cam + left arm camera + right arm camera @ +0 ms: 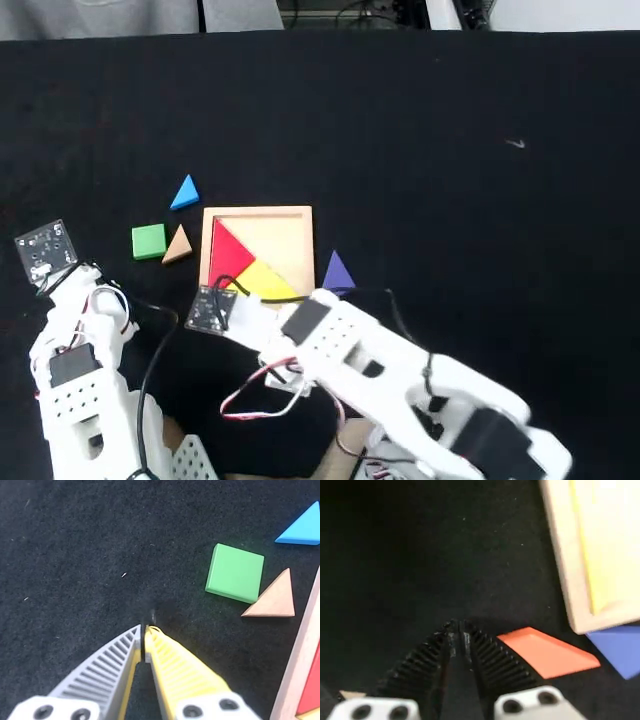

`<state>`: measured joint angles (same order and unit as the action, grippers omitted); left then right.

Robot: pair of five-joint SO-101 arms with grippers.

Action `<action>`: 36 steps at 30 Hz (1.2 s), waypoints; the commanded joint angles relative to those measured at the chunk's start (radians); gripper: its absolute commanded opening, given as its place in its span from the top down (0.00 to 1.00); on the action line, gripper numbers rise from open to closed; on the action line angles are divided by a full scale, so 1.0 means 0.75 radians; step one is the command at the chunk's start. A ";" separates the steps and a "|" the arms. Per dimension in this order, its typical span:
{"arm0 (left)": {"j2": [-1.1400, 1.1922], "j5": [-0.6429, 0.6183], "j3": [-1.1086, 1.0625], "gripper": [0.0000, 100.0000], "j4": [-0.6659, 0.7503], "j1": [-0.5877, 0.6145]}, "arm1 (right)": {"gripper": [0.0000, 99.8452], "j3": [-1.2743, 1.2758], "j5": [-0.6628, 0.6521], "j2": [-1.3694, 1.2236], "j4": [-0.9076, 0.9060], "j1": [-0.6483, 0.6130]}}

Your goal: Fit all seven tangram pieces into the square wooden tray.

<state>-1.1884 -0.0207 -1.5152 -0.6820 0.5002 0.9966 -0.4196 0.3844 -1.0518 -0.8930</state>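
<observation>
High view: red pc (228, 252), yellow pc (262, 280) in tray (257, 211); L jaws, R jaws both clenched, empty.

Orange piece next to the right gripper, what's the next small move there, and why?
Probably open the right gripper and shift it sideways over the orange piece. The gripper is shut and empty, and the piece lies flat on the table just beside its tips, outside the corner of the tray.
</observation>
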 commanded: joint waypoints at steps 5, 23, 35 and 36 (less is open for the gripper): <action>-0.020 -0.008 0.019 0.97 0.023 -0.015 | 0.99 -0.044 -0.184 -0.163 0.065 0.293; -0.020 -0.008 0.019 0.97 0.023 -0.017 | 0.99 -0.073 -0.677 -0.161 -0.076 0.937; -0.020 -0.008 0.019 0.97 0.023 -0.017 | 0.98 -0.314 -0.293 -0.009 -0.319 1.082; -0.020 -0.008 0.019 0.97 0.023 -0.017 | 0.98 -0.314 -0.233 0.011 -0.319 1.080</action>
<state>-1.1884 -0.0207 -1.5152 -0.6820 0.5002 0.8232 -0.7710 0.2954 -1.2712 -0.1013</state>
